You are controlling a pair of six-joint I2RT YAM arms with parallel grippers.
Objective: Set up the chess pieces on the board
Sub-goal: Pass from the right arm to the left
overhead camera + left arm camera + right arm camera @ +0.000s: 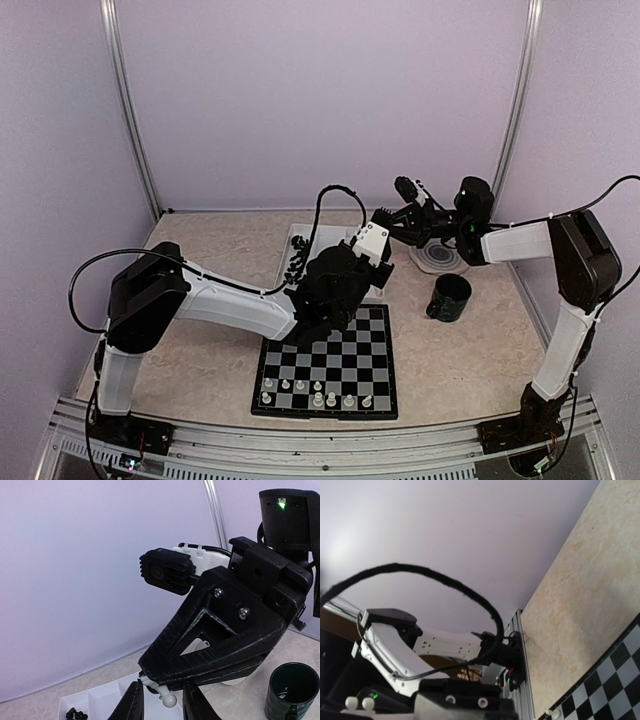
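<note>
- Left wrist view: the right gripper [145, 676] comes in from the upper right, its jaws closed on a small white piece [169, 698] that sticks out of its tip, round head pointing down and to the right.
- The left gripper [161, 694] reaches up from below with its fingers [134, 702] apart. The white piece sits between them, and a gap shows on each side.
- Below lies the white tray [95, 700], with a heap of black pieces [75, 714] in one compartment. A dark green mug [292, 690] stands at the right.
- Top external view: the two grippers meet above the table [200, 350], just beyond the far edge of the board [340, 345], with the tray to their left.
- The board lies near the front edge, and several white pieces [318, 392] stand on its two nearest rows. Its other squares are bare.
- Right wrist view: one corner of the board and the pale tabletop show.
</note>
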